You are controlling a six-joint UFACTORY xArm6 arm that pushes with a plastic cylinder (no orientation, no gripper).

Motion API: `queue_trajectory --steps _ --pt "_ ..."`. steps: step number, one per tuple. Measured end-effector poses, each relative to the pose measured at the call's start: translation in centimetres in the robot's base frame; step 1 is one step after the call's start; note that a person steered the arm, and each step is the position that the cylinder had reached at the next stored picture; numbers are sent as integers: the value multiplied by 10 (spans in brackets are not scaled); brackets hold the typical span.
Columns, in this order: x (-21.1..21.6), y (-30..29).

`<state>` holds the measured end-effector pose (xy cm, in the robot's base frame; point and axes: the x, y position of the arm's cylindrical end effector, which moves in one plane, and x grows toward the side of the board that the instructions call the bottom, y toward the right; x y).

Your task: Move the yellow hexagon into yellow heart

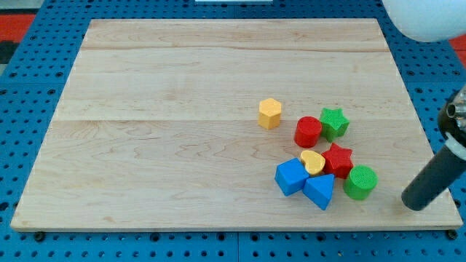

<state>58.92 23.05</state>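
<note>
The yellow hexagon stands alone on the wooden board, up and to the left of a cluster of blocks. The yellow heart lies inside that cluster, wedged between the blue cube, the blue triangle and the red star. My tip is at the board's lower right, to the right of the green cylinder, apart from all blocks and far from the hexagon.
A red cylinder and a green star sit at the cluster's top, between the hexagon and the heart. The board's right edge is close to my tip. A white round object is at the view's top right.
</note>
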Motion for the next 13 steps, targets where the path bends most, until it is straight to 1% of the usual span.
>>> queue_trajectory --steps 2,3,4,5,6,7,8,9,10,11,12,13 --pt "0 -83" --pt "28 -87" --pt "30 -88" --pt "29 -132" --pt "29 -214" --pt "-2 -271" --pt "-81 -271" --pt "-132 -267" --pt "-157 -247" --pt "-185 -201" --pt "-179 -188" --pt "-146 -168"
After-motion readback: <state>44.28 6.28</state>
